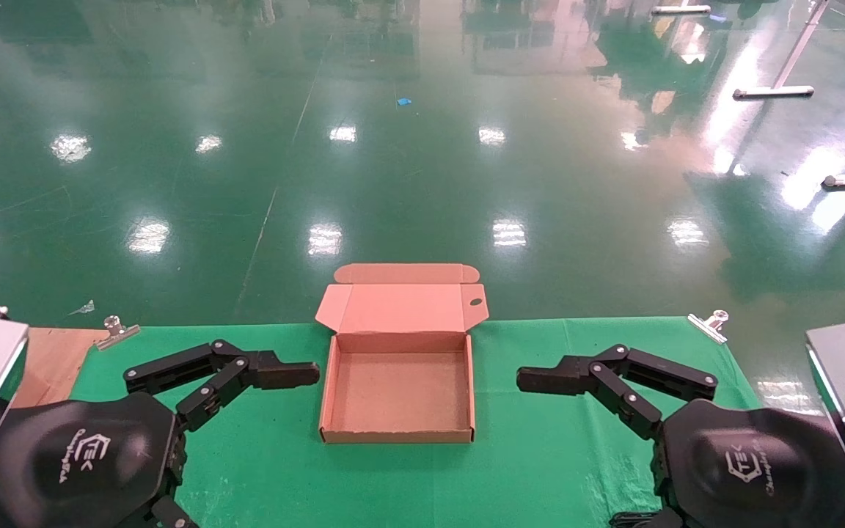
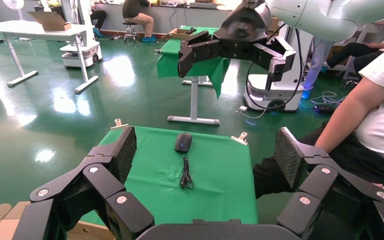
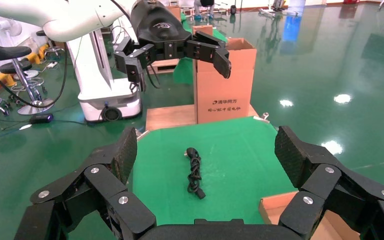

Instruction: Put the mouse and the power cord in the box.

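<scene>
The box lies open mid-table with its lid folded back and nothing inside. My left gripper hovers open beside it on the left, and my right gripper hovers open on the right. The left wrist view shows the black mouse on the green cloth, its thin cable bunched beside it. The twisted power cord with its plug end lies on the cloth in the right wrist view. The head view shows only a bit of the mouse's cable, and not the power cord. Both lie well clear of the fingers.
A green cloth is clipped over the table. A tall printed carton stands past the table's left end on a wooden board. A seated person is close to the right end. Glossy green floor lies beyond.
</scene>
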{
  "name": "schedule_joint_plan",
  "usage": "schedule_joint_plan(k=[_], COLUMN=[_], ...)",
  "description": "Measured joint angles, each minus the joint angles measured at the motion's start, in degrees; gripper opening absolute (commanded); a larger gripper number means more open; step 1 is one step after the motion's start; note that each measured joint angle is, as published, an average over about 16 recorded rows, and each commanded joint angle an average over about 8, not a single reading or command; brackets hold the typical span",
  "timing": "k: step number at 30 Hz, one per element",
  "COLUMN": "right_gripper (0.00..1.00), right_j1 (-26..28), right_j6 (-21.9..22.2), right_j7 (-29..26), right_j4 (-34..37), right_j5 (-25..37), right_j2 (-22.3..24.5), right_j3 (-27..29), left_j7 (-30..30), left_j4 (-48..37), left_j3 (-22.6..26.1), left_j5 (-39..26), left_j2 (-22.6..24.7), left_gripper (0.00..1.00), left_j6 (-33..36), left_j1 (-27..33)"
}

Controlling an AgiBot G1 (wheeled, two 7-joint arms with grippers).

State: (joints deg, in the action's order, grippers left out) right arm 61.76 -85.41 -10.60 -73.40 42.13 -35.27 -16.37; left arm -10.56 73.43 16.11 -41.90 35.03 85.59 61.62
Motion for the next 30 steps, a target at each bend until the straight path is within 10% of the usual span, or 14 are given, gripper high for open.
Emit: schedule_joint_plan(k=[30], right_gripper=[1.0], right_j1=[0.7], right_j6=[-0.5], right_j7=[1.7], right_j4=[-0.1], right_j5=[3.6], right_j2=[0.1], right_j3=[-1.1], left_j7=[0.3], left_j4=[-0.7], left_j3=[0.7], left_j5=[-1.4], left_j2=[0.1], left_gripper=[1.0], left_j6=[0.3], left_j1=[0.2])
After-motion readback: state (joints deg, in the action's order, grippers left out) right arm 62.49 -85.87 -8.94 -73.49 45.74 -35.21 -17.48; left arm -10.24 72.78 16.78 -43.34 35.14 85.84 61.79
